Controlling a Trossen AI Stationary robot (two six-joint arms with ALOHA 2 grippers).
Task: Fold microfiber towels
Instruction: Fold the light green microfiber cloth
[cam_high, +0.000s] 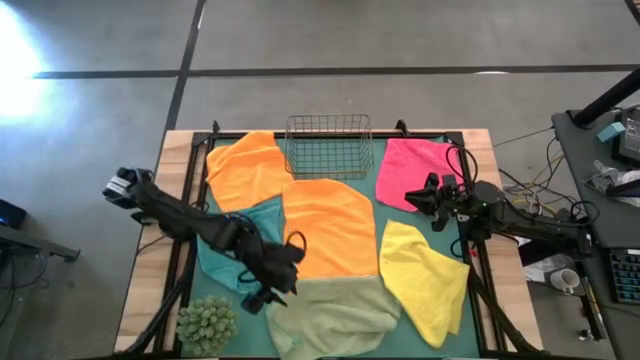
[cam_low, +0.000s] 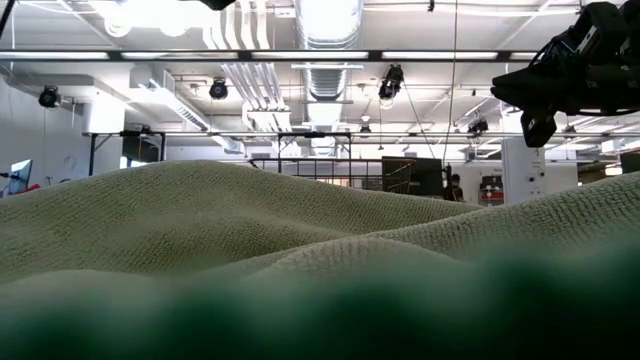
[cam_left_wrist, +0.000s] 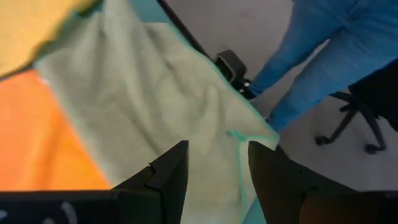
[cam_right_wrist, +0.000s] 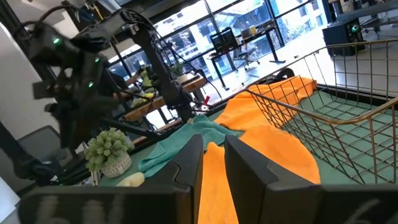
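1. Looking straight down, six microfiber towels lie spread on the table (cam_high: 150, 300) around the central orange towel (cam_high: 328, 228): a second orange towel (cam_high: 246, 170) beyond it beside the wire basket (cam_high: 329, 146), a pink towel (cam_high: 413, 170) and a yellow towel (cam_high: 425, 280) on the right arm's side, a teal towel (cam_high: 232, 255) on the left arm's side, and an olive-green towel (cam_high: 330, 315) nearer the front edge. None looks folded. The left gripper (cam_high: 268, 290) hovers where teal, orange and olive meet.
2. At table height, olive cloth (cam_low: 200, 230) fills the foreground; the right gripper (cam_low: 545, 95) hangs well above it.
3. Past the left wrist, the fingers (cam_left_wrist: 168, 177) stand spread over the olive towel's hemmed corner (cam_left_wrist: 255, 134), holding nothing. Closing now could miss that corner or catch the orange edge too.
4. Past the right wrist, the fingers (cam_right_wrist: 186, 162) stand slightly apart, empty, with the basket (cam_right_wrist: 336, 102) off to the right. Swinging low could snag its wires.
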